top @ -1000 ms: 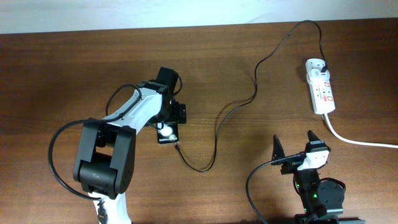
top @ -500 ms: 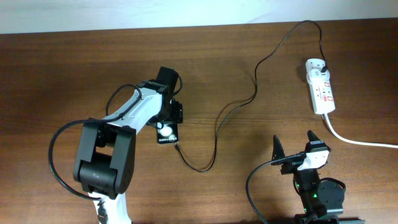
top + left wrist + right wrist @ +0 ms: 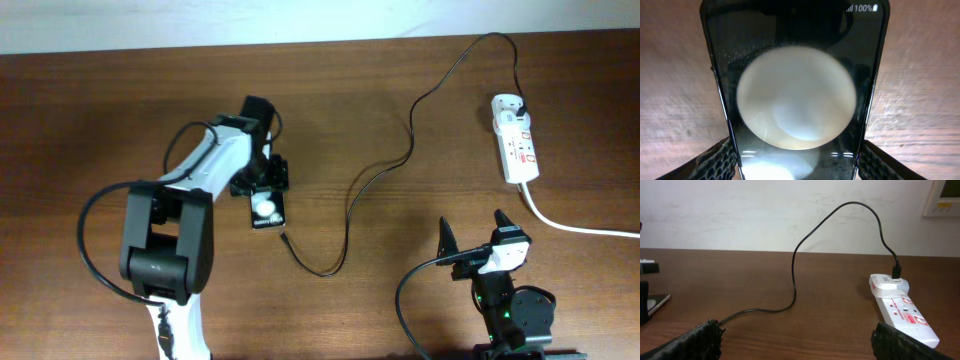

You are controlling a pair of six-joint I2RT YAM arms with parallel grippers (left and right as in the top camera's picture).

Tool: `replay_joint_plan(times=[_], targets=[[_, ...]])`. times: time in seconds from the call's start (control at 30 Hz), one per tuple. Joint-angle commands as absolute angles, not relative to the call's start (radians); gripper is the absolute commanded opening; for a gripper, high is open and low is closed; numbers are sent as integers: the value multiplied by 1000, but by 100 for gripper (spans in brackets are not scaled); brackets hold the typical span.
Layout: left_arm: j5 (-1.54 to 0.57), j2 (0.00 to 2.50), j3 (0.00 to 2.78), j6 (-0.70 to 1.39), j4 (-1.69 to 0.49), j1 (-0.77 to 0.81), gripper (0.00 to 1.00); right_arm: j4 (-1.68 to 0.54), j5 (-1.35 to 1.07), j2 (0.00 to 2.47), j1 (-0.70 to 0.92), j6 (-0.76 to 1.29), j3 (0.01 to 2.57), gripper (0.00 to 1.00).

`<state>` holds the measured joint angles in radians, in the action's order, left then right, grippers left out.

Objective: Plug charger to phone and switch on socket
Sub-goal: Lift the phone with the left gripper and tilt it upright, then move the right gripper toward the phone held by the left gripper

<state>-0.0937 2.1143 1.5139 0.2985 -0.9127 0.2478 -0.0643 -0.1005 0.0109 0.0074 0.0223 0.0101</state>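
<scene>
Left arm's jaws (image 3: 262,190) are clenched on the small black glossy rectangular phone (image 3: 268,213). In the left wrist view the ribbed black pads (image 3: 720,160) sit against both long edges. The phone lies flat on the brown wooden counter (image 3: 100,120), left of centre, with its free end pointing toward the near side. Judgement: the hold steadies or squares the handset so its port faces the plug.

The long thin black charger cable (image 3: 350,205) is not connected. Its small plug tip (image 3: 284,238) rests on the counter just beside the phone's near end, apart from it. From there the cable loops toward the near side, then climbs to the white adapter (image 3: 507,104) at the far end of the white elongated power strip (image 3: 520,152), far right. The strip's thick white cord (image 3: 575,227) trails off the right edge.

Right arm's jaws (image 3: 472,236) are spread wide and empty, raised on the near side, well apart from both tip and strip.

Room: bare counter lies between the right arm and the cable loop, so reaching the tip looks unobstructed. The strip sits near the right edge and the far wall. The path to its red-marked switches looks clear except for the cable arching over the adapter.
</scene>
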Motion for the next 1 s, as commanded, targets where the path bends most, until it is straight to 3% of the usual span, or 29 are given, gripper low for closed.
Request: replay_joint_plan(times=[0.0,0.37,0.97], targets=[[-271,2114,1570,200,-915,187,68,-69,-117,3,13,23,6,99],[-823,2109,1572,-127,-934,27,72,-69,-117,3,13,23,6,99],[-842,2109,1571,-130,-928,12,73,-29,-167,4,13,79,6,99]])
